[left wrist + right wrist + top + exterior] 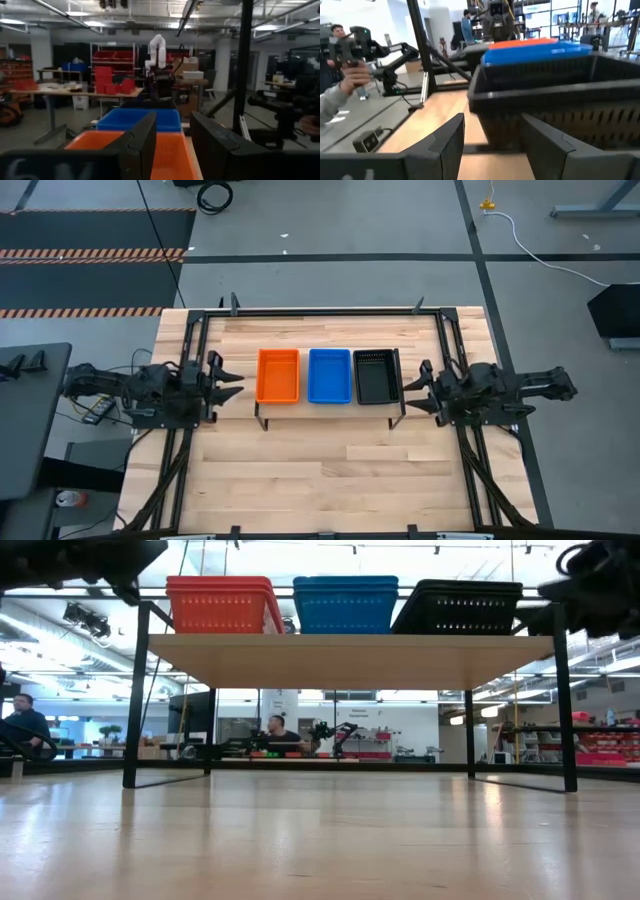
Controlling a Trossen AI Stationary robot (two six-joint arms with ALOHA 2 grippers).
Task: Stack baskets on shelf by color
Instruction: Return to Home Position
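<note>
On the shelf (350,660) the baskets stand side by side on their bottoms: orange (278,376) at the left, blue (329,376) in the middle, black (376,376) at the right. In the low view they show as orange (222,606), blue (345,604) and black (460,607). My left gripper (228,383) is open, just left of the shelf, pointing at the orange basket (170,150). My right gripper (413,387) is open, just right of the shelf, facing the black basket (560,95). Neither touches anything.
The shelf stands on thin black legs (135,690) on the plank table (330,470), which has bare wood in front of it. Black rails (190,380) run along both table sides. A person's hand (350,75) holding a device shows beyond the table.
</note>
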